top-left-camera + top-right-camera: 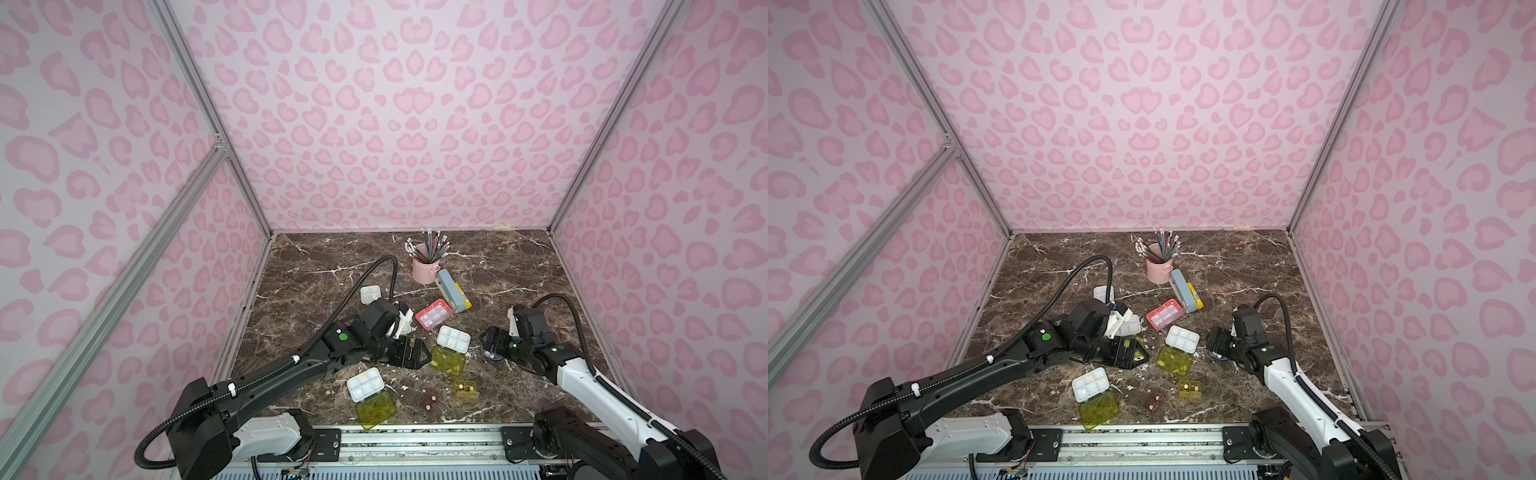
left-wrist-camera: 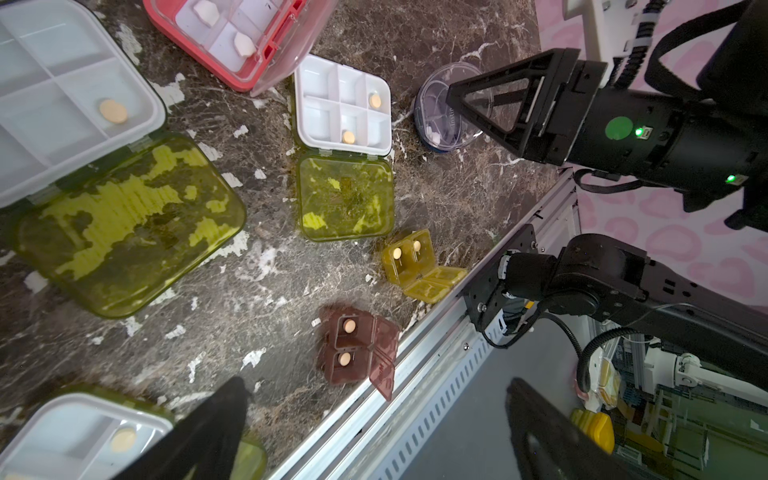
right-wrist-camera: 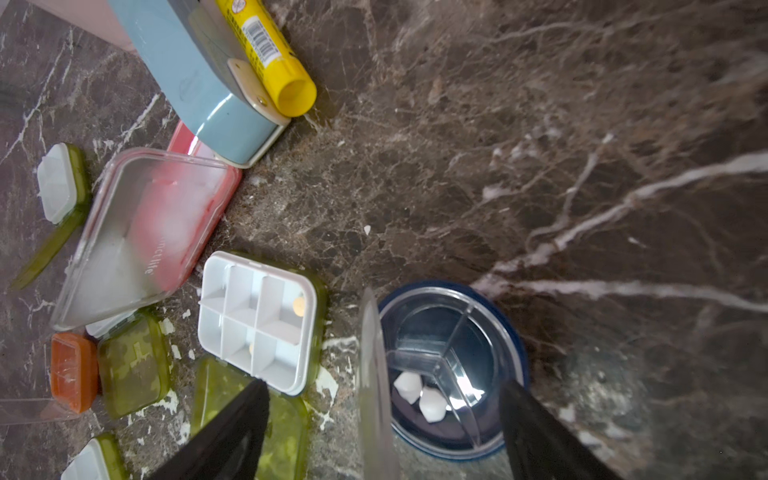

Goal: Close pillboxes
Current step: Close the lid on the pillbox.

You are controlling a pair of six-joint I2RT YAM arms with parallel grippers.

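Note:
My right gripper (image 3: 386, 432) hangs open over the round dark-blue pillbox (image 3: 453, 370). Its clear lid (image 3: 374, 395) stands upright between the fingers, and neither finger is seen touching it. My left gripper (image 2: 374, 436) is open and empty, high over the table. In both top views it sits beside a white pillbox (image 1: 453, 338) with its yellow-green lid (image 1: 448, 360) laid flat open. Another white pillbox (image 1: 365, 384), the brown one (image 1: 430, 401) and the olive one (image 1: 465, 387) also lie open. The pink pillbox (image 1: 434, 314) has its clear lid partly raised.
A pink cup of pencils (image 1: 424, 266) stands at the back, with a grey-blue stapler (image 1: 451, 289) and a yellow glue stick (image 1: 463, 297) next to it. An orange pillbox (image 3: 72, 370) and an open green-lidded one (image 3: 133, 361) lie under the left arm. The metal rail (image 1: 415, 440) edges the front.

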